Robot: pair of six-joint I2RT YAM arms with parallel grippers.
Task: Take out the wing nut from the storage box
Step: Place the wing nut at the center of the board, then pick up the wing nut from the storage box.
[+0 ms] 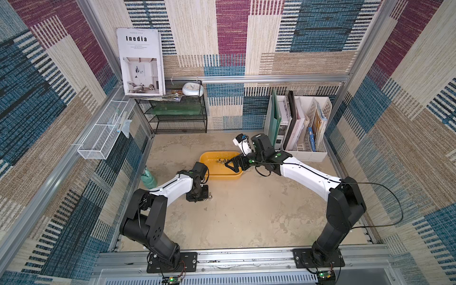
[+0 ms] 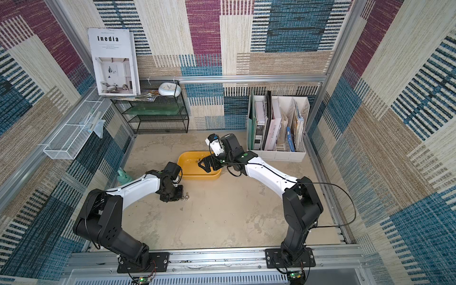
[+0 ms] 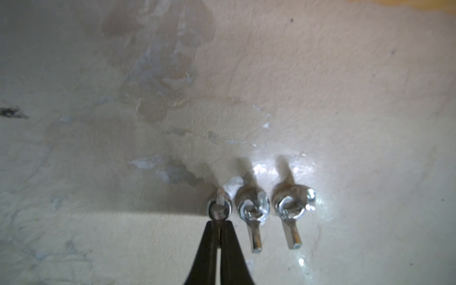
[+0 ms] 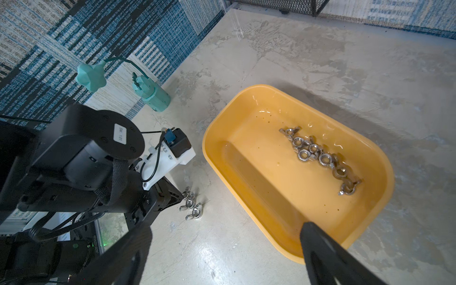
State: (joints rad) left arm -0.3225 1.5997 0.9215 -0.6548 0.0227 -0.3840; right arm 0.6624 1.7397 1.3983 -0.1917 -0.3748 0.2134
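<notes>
Left gripper (image 3: pixel 219 222) low, around wing nut (image 3: pixel 219 209)

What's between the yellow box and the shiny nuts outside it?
Nothing: only bare table between the storage box and those wing nuts, seen in the right wrist view.

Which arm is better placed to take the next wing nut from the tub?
Right. The right claw hangs open over the yellow tub of wing nuts; the left claw holds another wing nut outside.
</notes>
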